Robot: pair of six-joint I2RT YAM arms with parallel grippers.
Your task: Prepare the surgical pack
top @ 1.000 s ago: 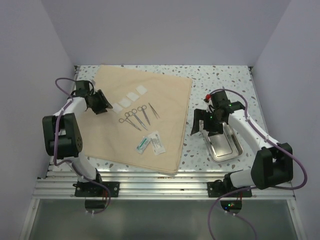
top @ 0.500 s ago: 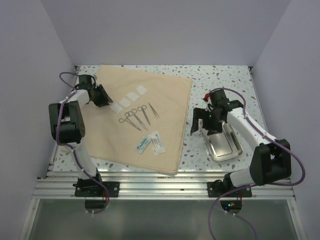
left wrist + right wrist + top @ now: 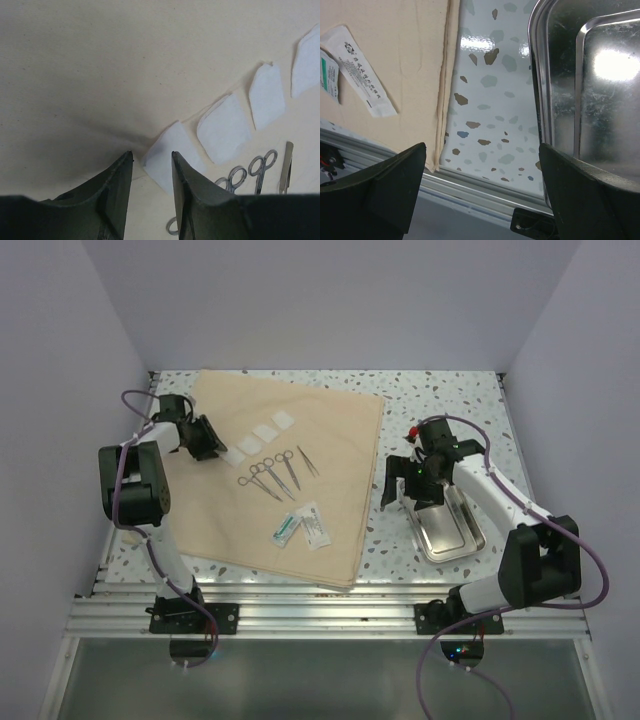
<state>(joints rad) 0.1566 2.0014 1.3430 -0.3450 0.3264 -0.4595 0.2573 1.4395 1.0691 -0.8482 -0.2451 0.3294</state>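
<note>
On the speckled counter [image 3: 450,390] we see the left pincer [image 3: 151,155] slightly apart over the cloth [image 3: 100,60], and the right pincer [image 3: 482,146] wide apart beside the tray [image 3: 537,90].

Table [image 3: 440,400]: pale w/ grey-brown speckles, walls on 3 sides. 2 things lie directly on it. Tan cloth [image 3: 330,430] is spread flat over left + centre, slightly skewed, near edge reaching table's front edge; right wrist view shows its edge as 2 layers. Steel tray [image 3: 457,537] on right, toward front, set at an angle. Strip of bare table btwn cloth & tray, not touching.
</note>
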